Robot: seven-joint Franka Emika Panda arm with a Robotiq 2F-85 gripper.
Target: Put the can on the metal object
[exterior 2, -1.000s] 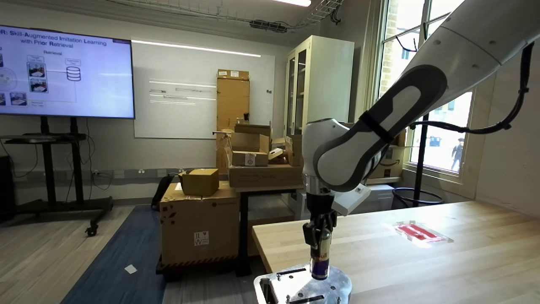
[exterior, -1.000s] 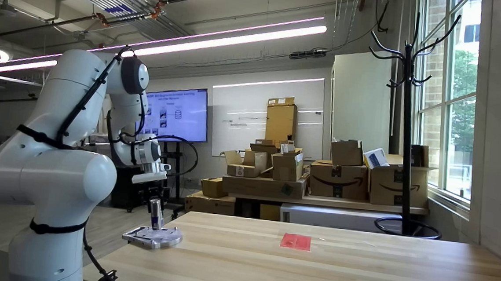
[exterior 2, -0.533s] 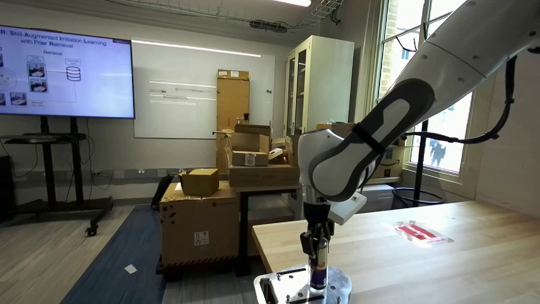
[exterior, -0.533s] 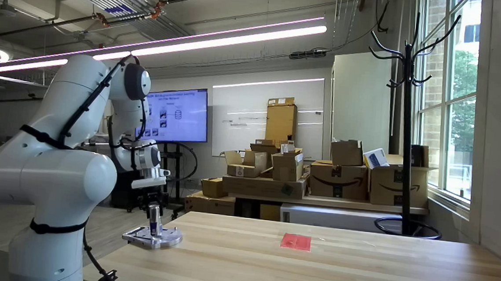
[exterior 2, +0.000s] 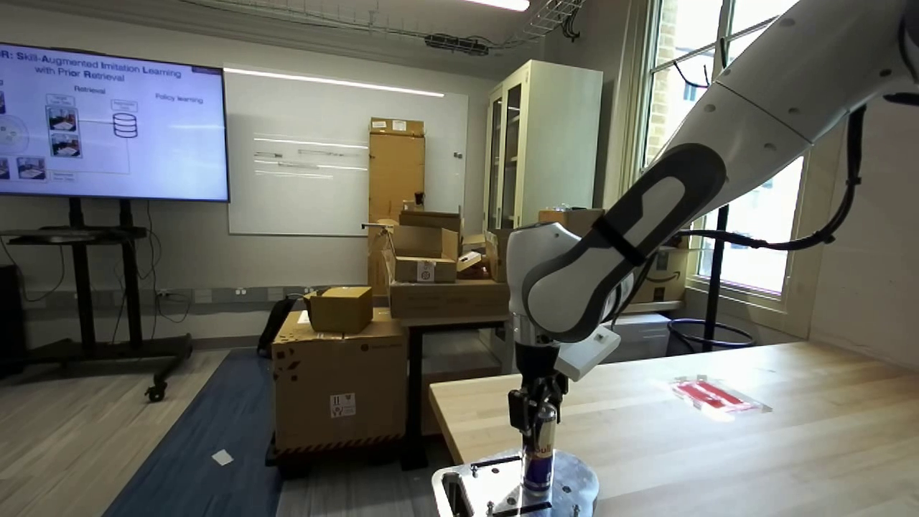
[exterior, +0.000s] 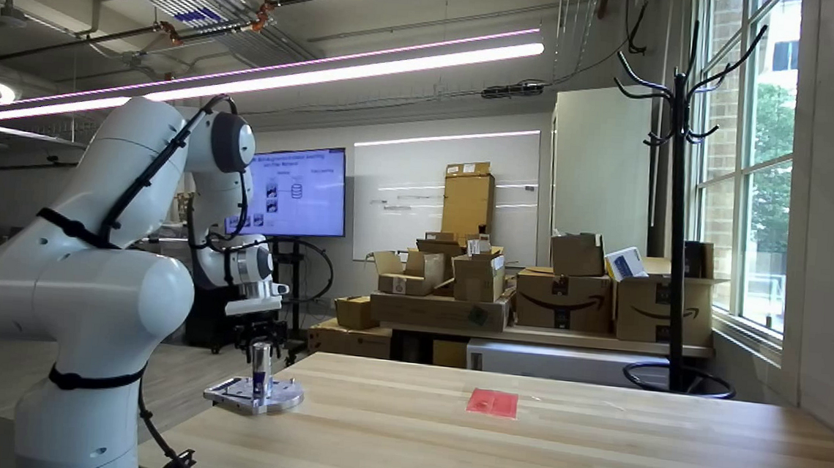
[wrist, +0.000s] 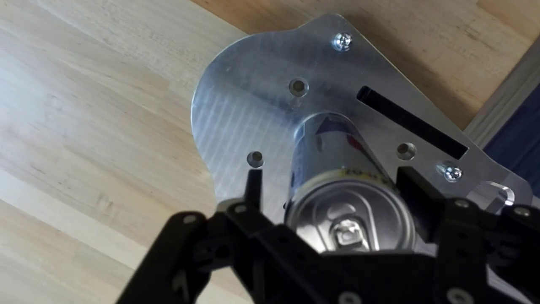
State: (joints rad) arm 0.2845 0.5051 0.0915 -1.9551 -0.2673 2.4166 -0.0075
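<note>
The can (exterior: 261, 368) stands upright on the metal object (exterior: 284, 395), a flat silvery plate with holes and slots. Both also show in an exterior view, the can (exterior 2: 538, 459) with a blue lower band and the plate (exterior 2: 576, 480) under it. In the wrist view the can (wrist: 337, 152) has its lid and tab facing me, and its base rests on the plate (wrist: 236, 109). My gripper (wrist: 331, 179) is open around the can's top. A gap shows between the left finger and the can; the right finger is close beside it, contact unclear.
The plate lies at a corner of the wooden table (exterior: 555, 456), near its edge. A flat red item (exterior: 492, 402) lies farther along the table. Cardboard boxes (exterior 2: 341, 388) stand on the floor behind the table.
The arm has lowered, and the can has come down onto the plate, shifting slightly sideways. The fingers, around the can before, now stand apart with a gap beside it.
</note>
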